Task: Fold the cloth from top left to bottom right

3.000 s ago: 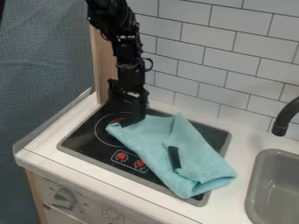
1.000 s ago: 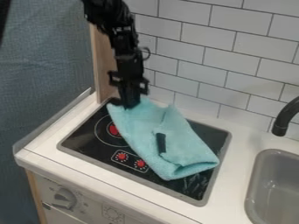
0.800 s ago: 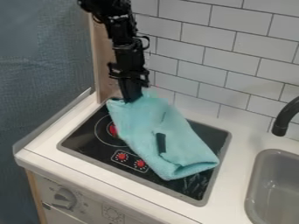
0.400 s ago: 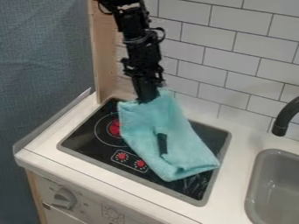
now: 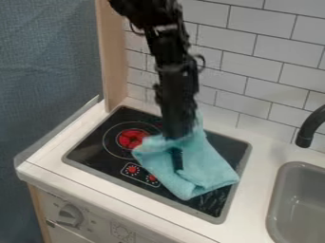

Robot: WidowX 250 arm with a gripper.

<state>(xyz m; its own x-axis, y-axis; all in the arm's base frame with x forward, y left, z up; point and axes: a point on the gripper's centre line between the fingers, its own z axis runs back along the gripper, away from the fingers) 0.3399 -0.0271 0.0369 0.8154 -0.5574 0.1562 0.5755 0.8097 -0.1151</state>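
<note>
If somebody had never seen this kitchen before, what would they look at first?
Probably the big black robot arm, coming down from the top with its gripper at the cloth. Next, maybe the bright blue-green cloth on the black stove top, and the glowing-looking red circle just to the cloth's upper left.

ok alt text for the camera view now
The robot's black gripper is at the upper part of a rumpled turquoise cloth, which lies partly folded over a black stovetop, left of a grey sink.
</note>
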